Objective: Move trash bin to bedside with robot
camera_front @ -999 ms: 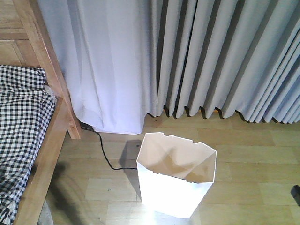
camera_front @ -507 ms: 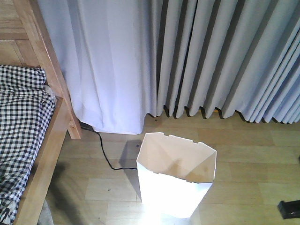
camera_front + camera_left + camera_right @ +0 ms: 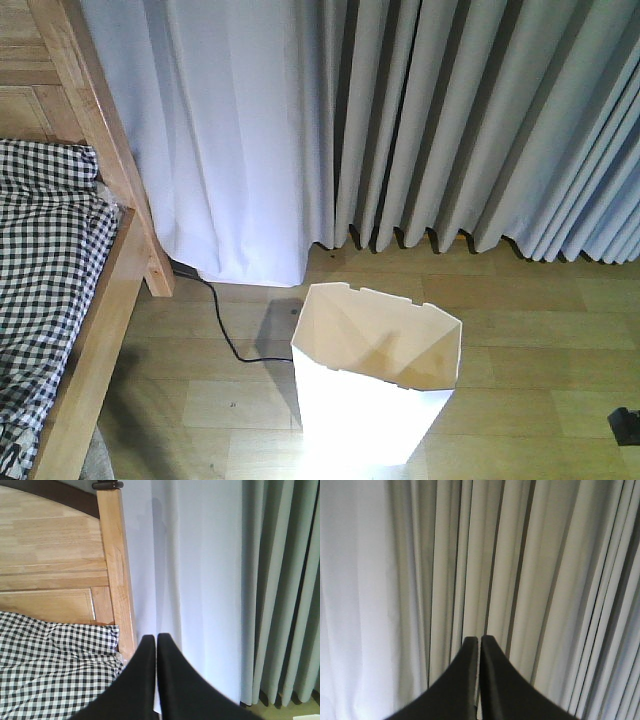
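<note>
The white trash bin [image 3: 372, 410] with its angular rim and cream inside stands upright on the wood floor at the bottom centre. The bed with its light wooden frame [image 3: 105, 300] and black-and-white checked bedding [image 3: 45, 250] lies at the left, a floor gap away from the bin. My left gripper [image 3: 156, 638] is shut and empty, raised, pointing at the bed's headboard post [image 3: 117, 570] and the bedding [image 3: 55, 665]. My right gripper [image 3: 480, 639] is shut and empty, facing the curtain. A small black robot part [image 3: 627, 426] shows at the right edge, apart from the bin.
Grey pleated curtains [image 3: 470, 120] and a white curtain [image 3: 240, 140] hang behind the bin down to the floor. A black cable [image 3: 225, 335] runs across the floor between the bed and the bin. Light wood floor [image 3: 530, 330] extends to the bin's right.
The black robot part at the right edge shifted: it came further into view low down, then drew back toward the edge. The bin and the bed have not moved.
</note>
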Available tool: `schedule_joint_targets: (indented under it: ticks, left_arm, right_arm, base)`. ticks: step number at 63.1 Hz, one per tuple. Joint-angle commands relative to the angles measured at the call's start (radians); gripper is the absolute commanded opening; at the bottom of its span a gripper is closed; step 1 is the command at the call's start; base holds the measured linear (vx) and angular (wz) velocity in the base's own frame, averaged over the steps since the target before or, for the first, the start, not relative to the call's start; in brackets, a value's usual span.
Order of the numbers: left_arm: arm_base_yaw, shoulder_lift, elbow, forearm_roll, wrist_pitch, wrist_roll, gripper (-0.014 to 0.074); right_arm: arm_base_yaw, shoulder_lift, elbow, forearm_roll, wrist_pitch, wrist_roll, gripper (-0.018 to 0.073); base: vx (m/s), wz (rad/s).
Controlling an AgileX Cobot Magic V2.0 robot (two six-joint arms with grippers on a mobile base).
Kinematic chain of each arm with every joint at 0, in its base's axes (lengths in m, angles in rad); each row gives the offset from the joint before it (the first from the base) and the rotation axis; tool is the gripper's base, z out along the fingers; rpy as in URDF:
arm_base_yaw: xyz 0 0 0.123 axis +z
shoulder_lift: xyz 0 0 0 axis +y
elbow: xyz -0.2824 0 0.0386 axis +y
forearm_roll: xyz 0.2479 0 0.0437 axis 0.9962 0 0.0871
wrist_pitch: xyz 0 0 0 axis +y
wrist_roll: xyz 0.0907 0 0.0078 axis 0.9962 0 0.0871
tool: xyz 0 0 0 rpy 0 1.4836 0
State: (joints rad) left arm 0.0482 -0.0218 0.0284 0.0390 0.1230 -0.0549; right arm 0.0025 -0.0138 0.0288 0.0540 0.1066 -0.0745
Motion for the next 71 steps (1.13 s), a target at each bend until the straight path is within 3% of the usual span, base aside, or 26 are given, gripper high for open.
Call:
schedule_joint_targets:
  ticks: [1,71]
  left_arm:
    - [-0.002,-0.005,-0.021,-0.005,-0.072,-0.004,-0.0006]
    - [-0.002,-0.005,-0.021,-0.005,-0.072,-0.004,-0.0006]
  right_arm:
    - [-0.006,-0.01,0.02,-0.016,-0.072,-0.001,-0.0009]
    - [-0.006,-0.01,0.02,-0.016,-0.072,-0.001,-0.0009]
  base:
    - [0.0,0.0]
    - [0.0,0.0]
